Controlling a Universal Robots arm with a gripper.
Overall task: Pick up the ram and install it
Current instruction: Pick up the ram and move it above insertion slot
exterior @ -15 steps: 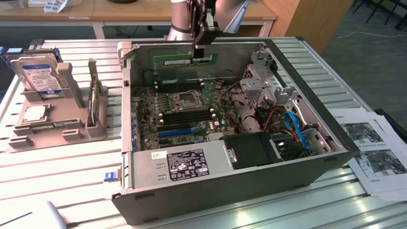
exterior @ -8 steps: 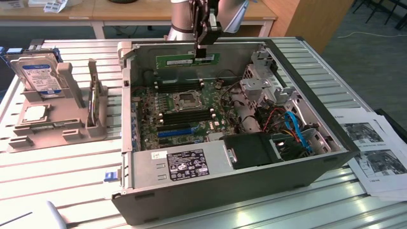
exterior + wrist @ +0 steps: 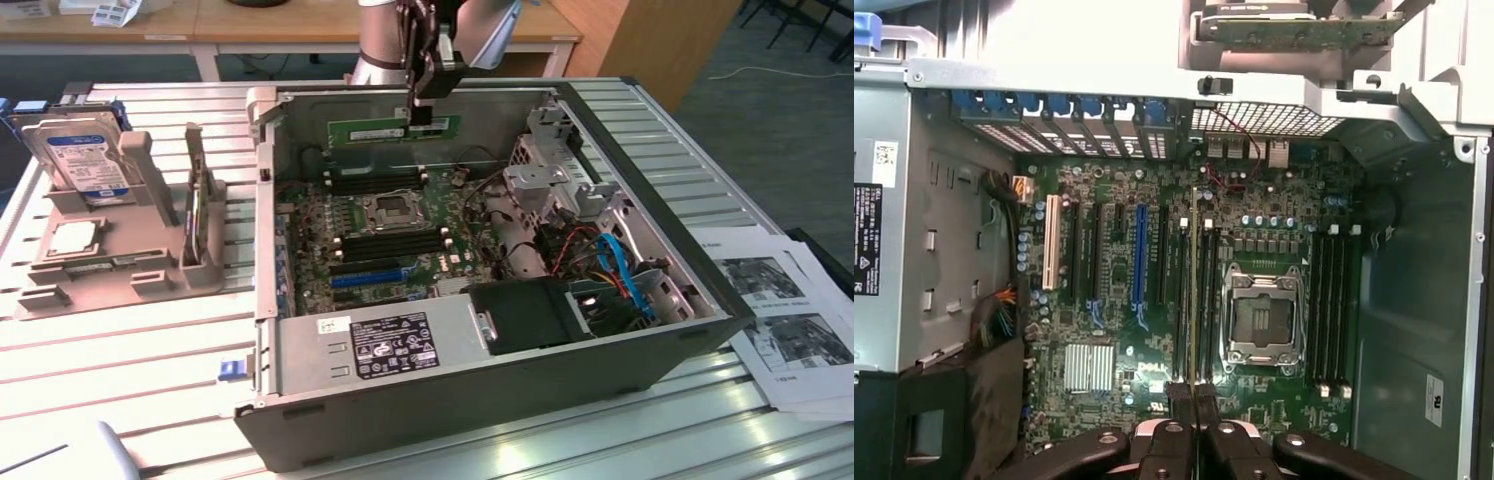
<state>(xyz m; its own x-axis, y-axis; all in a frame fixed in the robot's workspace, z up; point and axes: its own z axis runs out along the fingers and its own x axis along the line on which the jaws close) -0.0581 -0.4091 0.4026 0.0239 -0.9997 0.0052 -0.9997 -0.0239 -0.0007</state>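
Claw [image 3: 429,112] is nearly closed, its fingertips pinching the ram [image 3: 380,130] by its upper edge. The stick hangs directly beneath the claw, most of its length off to one side. Further below sits the motherboard [image 3: 400,250] inside the open computer case [image 3: 467,400]. The ram seems clear of the slots.

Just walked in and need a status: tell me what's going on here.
The robot's hand is shut on the ram, holding it by its top edge over the open computer case. It hangs above the memory slots beside the processor socket, not yet seated. A hard drive stands in a holder at the exterior view's left.
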